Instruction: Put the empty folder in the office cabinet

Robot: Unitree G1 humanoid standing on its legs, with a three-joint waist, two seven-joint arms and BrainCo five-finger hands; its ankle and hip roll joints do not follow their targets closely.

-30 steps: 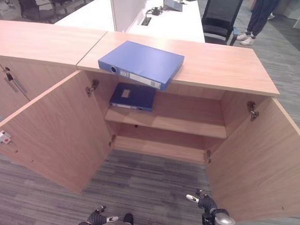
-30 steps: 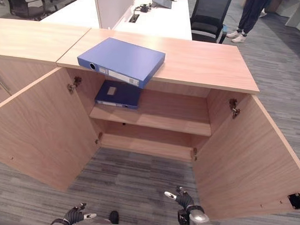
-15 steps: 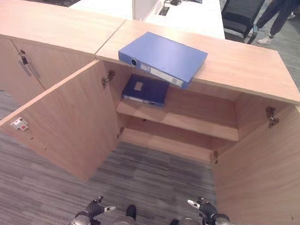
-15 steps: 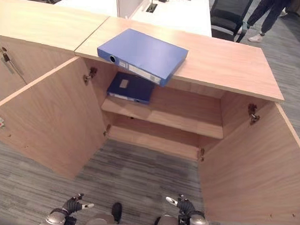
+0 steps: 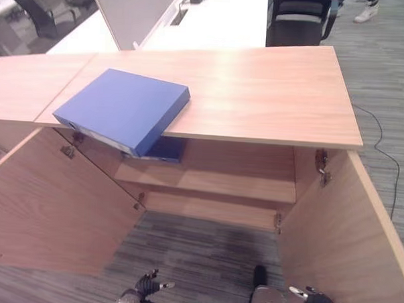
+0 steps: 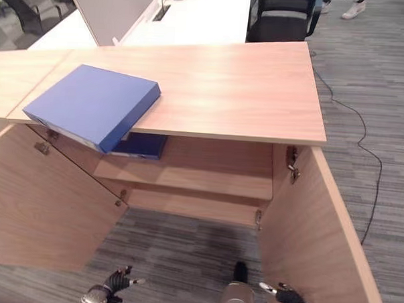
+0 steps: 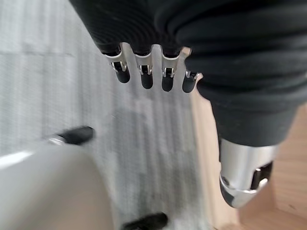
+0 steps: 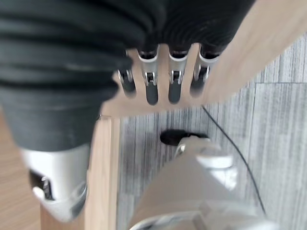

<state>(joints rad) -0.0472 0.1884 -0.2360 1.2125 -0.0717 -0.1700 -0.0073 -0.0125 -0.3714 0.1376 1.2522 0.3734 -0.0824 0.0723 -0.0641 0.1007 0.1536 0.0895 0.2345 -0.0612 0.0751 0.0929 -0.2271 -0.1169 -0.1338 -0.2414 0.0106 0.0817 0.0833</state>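
Nearest the camera, the left robot hand point(image 5: 144, 285) and right robot hand point(image 5: 314, 299) hang low over the carpeted floor point(image 5: 204, 249), fingers relaxed and straight, holding nothing. Beyond them, the cabinet's left door point(image 5: 49, 202) and right door point(image 5: 356, 232) stand open, exposing the shelf point(image 5: 234, 185), where a dark blue binder point(image 5: 163, 150) already lies at its left end. The blue folder point(image 5: 122, 109) lies flat on the cabinet's top surface point(image 5: 258, 93), ungrasped, its near right corner overhanging the front edge. Its long axis runs diagonally, from far left to near right. Grasping and shelving are judged to remain.
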